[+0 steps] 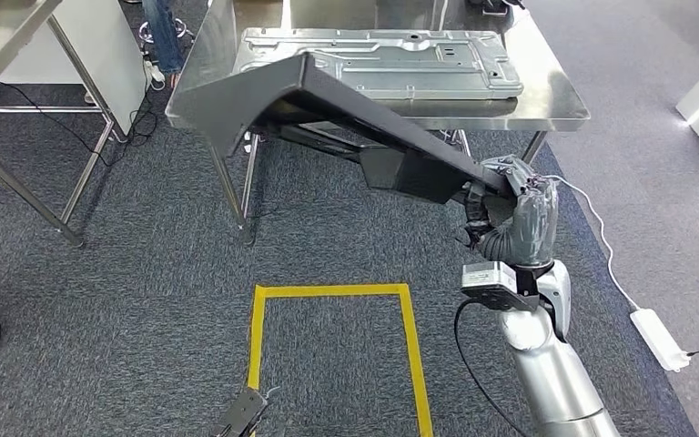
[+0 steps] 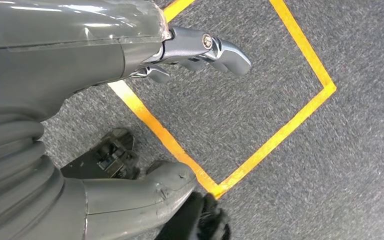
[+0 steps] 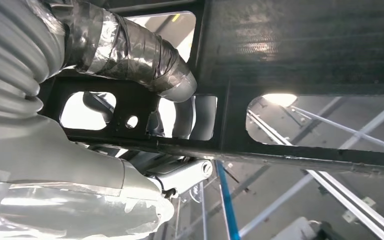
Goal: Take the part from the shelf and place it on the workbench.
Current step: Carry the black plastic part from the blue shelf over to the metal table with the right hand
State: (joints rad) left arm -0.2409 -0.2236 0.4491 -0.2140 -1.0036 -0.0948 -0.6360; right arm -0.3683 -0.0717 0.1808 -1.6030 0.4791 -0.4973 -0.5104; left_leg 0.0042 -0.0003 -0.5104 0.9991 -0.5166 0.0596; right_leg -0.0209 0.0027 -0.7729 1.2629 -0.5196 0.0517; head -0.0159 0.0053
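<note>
Out of the head view, the left hand (image 1: 244,414) hangs well above the grey carpet (image 1: 146,300) and a yellow tape rectangle (image 1: 414,341) marked on the floor; in the left wrist view its fingers (image 2: 220,50) are apart and hold nothing, with the tape corner (image 2: 220,186) lying beneath them. On the right of the head view, the silver right arm (image 1: 555,373) rises to the right hand (image 1: 510,205), which grips the near end of the part (image 1: 328,100), a long black frame piece with cut-out openings. In the right wrist view the taped thumb (image 3: 145,60) lies across the dark frame (image 3: 290,45) and the darker fingers wrap through one of its openings from the other side. From the hand the part slopes up and to the left, its far end held over the front left edge of the workbench (image 1: 555,100); whether it touches the bench top cannot be told. On the steel workbench lies a flat grey sheet-metal panel (image 1: 391,59). To the left stands another metal-legged table (image 1: 18,109), and beyond it a person's legs (image 1: 164,36) show at the top edge. A white power strip (image 1: 660,339) with its cable lies on the carpet at the right.
</note>
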